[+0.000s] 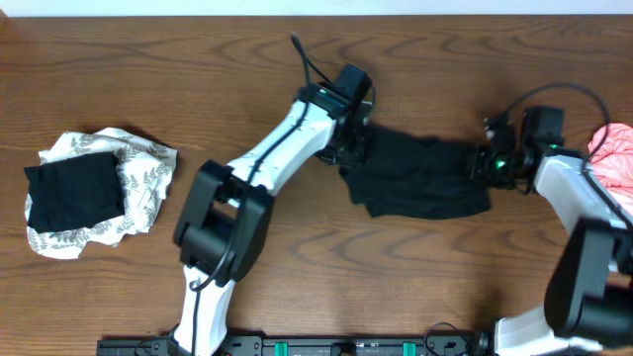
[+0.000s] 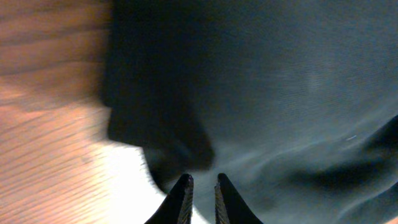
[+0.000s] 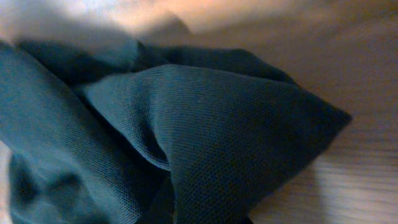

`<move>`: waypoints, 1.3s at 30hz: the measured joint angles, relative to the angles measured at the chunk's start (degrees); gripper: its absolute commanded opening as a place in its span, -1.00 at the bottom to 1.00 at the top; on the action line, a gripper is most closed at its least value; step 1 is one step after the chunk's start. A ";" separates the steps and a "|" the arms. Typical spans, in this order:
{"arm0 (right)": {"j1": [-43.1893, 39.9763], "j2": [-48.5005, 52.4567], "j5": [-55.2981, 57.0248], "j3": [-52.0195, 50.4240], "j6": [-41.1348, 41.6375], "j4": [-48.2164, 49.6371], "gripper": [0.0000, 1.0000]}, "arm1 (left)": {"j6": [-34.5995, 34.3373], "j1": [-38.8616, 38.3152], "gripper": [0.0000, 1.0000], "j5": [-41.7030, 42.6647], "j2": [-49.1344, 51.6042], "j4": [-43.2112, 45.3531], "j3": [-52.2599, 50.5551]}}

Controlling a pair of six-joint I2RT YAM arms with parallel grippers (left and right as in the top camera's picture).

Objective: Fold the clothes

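I see open table (image 1: 435,287) below the black shirt (image 1: 415,183). The left arm (image 1: 267,158) bars the middle, and the pink garment (image 1: 618,158) perhaps crowds the right.

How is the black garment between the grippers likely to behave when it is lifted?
Probably floppy: the black garment lies rumpled in soft folds. Likely light, since its knit looks thin. It may droop from wherever the right gripper pinches it.

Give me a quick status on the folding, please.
Left end effector partly open at left edge of crumpled black fabric shirt. Right end effector shut on its right edge. Shirt unfolded, bunched. Pink fabric piece lies apart, far right.
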 measured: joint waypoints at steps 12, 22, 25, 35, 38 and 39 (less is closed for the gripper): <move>12.68 -6.82 22.80 10.36 -5.03 -7.04 -0.98 | -0.02 8.94 -0.70 -1.20 -22.29 -2.43 -0.24; 25.68 -5.11 36.28 10.36 -6.25 -6.80 -0.97 | 0.02 12.20 -0.70 -1.73 -31.69 -3.89 -0.24; 28.04 -2.38 37.64 10.38 -6.45 -6.45 -0.98 | 0.00 12.20 -0.70 -1.73 -32.50 -4.35 -0.24; 34.82 5.77 43.15 10.38 -6.67 -5.88 -0.97 | 0.02 12.20 -0.70 -1.73 -32.54 -5.46 -0.24; 37.11 5.77 45.92 10.45 -6.64 -6.01 -0.97 | 0.02 12.20 -0.70 -1.73 -32.54 -5.46 -0.24; 38.05 5.77 46.97 10.58 -6.62 -6.43 -0.97 | 0.00 12.20 -0.70 -1.73 -32.54 -5.44 -0.24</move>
